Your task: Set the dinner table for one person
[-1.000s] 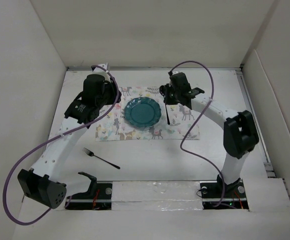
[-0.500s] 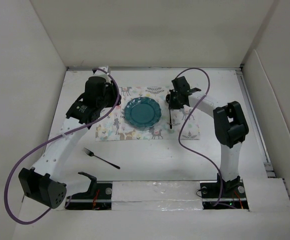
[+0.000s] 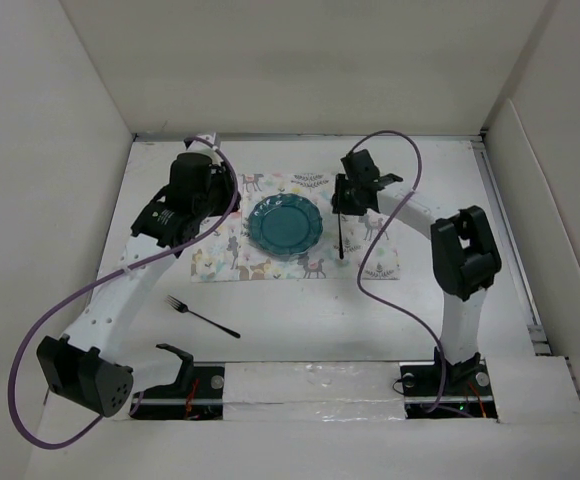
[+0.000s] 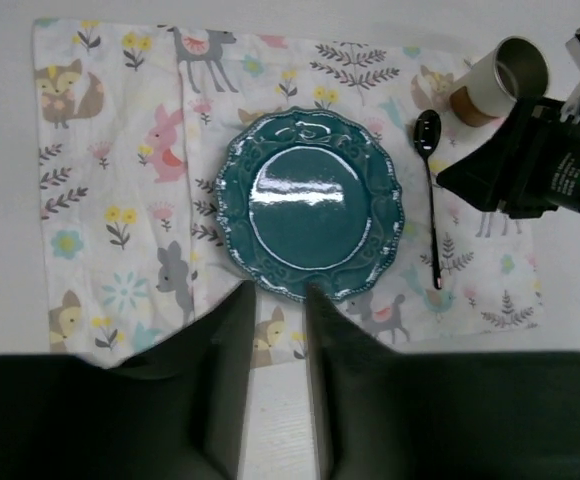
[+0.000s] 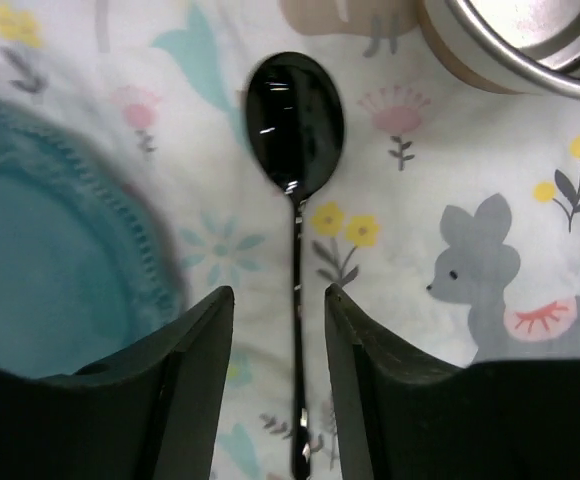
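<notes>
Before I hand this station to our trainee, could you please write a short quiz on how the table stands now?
1. True or false: the fork lies on the placemat.
2. Where does the spoon lie? (A) on the plate, (B) on the placemat, on the right arm's side of the plate, (C) beside the fork.
3. In one word, are the right arm's jaws open or shut?

Key
1. False: it lies on the bare dinner table, off the placemat.
2. B.
3. Open: they stand either side of the spoon's handle without gripping it.
</notes>
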Motion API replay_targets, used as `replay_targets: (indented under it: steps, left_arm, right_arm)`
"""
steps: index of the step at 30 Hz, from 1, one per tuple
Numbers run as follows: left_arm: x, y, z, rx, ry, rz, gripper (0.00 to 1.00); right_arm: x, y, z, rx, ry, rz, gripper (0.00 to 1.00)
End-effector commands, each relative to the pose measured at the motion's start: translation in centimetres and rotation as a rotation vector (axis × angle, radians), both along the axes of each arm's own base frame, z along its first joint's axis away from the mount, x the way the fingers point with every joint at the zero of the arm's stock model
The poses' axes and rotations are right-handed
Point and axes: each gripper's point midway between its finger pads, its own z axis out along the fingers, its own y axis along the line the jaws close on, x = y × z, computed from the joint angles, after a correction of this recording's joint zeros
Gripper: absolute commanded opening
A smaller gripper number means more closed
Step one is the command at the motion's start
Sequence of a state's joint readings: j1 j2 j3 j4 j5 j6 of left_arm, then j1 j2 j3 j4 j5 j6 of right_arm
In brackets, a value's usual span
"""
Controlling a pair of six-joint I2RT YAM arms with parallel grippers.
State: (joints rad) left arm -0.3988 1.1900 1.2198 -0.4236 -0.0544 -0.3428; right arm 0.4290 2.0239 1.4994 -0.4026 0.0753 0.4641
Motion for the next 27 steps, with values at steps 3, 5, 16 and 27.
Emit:
replay_targets:
  steps: [3,5,16,27]
  left_arm:
    - [0.0,-0.9,5.3,-0.072,-0.099,-0.038,0.05]
    - [-0.1,-1.0,7.1,-0.100,-0.132,-0.035,0.00]
    - [-3.7,2.3,15.0,-0.228,-0.278,0.114,0.35]
    - [-7.9,3.7,17.4,-0.317,-0.300,0.128,0.46]
  right_arm:
    - [-3.9,4.5,10.2,0.092,-0.207,0.181,0.19]
    - [-8.5,9.0,10.7,0.184,-0.208,0.354,0.00]
    - [-24.8,27.2,7.4,0.186,-0.201,0.885,0.19]
    - [-27.7,36.1,2.7,0.021,-0.306,1.022,0.54]
